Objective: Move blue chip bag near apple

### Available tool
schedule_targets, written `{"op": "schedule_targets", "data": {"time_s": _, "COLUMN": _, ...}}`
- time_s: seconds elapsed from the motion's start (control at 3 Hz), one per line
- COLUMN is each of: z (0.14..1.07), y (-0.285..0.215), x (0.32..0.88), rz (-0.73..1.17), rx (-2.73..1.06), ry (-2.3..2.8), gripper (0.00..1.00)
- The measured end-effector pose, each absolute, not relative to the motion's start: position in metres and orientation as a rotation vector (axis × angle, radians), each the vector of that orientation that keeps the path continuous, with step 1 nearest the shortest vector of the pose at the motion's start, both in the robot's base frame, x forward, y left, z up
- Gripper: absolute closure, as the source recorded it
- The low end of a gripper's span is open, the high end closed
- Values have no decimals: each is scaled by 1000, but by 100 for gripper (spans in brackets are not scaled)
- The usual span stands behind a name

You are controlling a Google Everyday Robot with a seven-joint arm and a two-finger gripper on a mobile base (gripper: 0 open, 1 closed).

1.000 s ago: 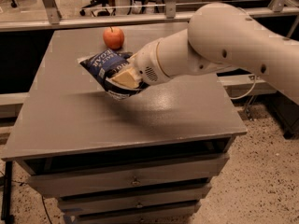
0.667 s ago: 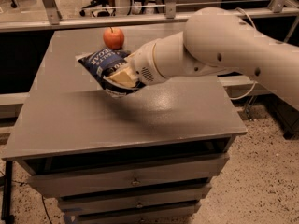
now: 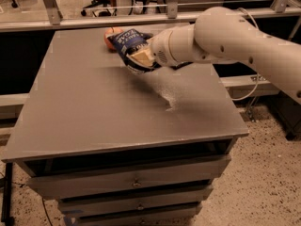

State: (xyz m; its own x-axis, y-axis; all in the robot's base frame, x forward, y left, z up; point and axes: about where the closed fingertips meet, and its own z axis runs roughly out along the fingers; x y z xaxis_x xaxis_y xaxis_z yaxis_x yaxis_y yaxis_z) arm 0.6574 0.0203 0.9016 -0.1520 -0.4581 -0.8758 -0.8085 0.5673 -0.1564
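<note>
gray table (image 3: 94,112) | 3 drawers (image 3: 117,188) | speckled floor (image 3: 268,182) | white cable (image 3: 250,84)

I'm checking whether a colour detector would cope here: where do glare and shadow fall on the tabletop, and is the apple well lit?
Camera view: a pale glare streak sits on the table right of centre, in front of the arm; a faint shadow lies under the blue chip bag held at the gripper; the apple, mostly hidden behind the bag, looks dim orange.
</note>
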Motion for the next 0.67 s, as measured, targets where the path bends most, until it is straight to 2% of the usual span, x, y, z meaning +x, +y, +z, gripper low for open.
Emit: {"op": "schedule_targets", "data": {"time_s": 0.67, "z": 917, "y": -39, "x": 766, "rz": 350, "rx": -901, "ry": 1773, "gripper": 100}}
